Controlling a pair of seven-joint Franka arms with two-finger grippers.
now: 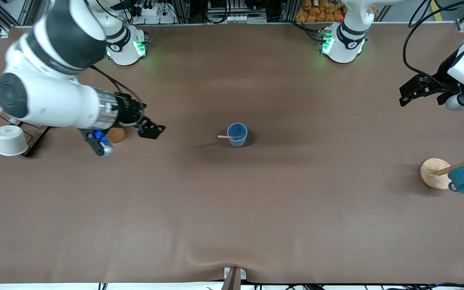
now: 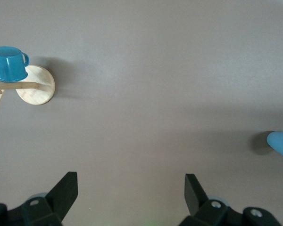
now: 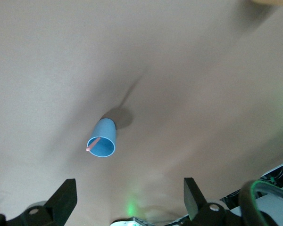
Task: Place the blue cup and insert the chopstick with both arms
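Chopstick (image 1: 228, 137) sits in upright blue cup (image 1: 237, 134) mid-table, light and tippy so likely best gripped low on the wall, left gripper (image 1: 411, 92) and right gripper (image 1: 151, 129) both spread empty, well apart.

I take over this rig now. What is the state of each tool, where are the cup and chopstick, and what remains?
Left tool: open, empty, up at the left arm's end of the table.
Right tool: open, empty, toward the right arm's end.
Blue cup: upright at mid-table.
Chopstick: inside the cup, leaning over its rim.
Done: cup placed, chopstick inserted.
Left: nothing apparent; probably just park both arms.
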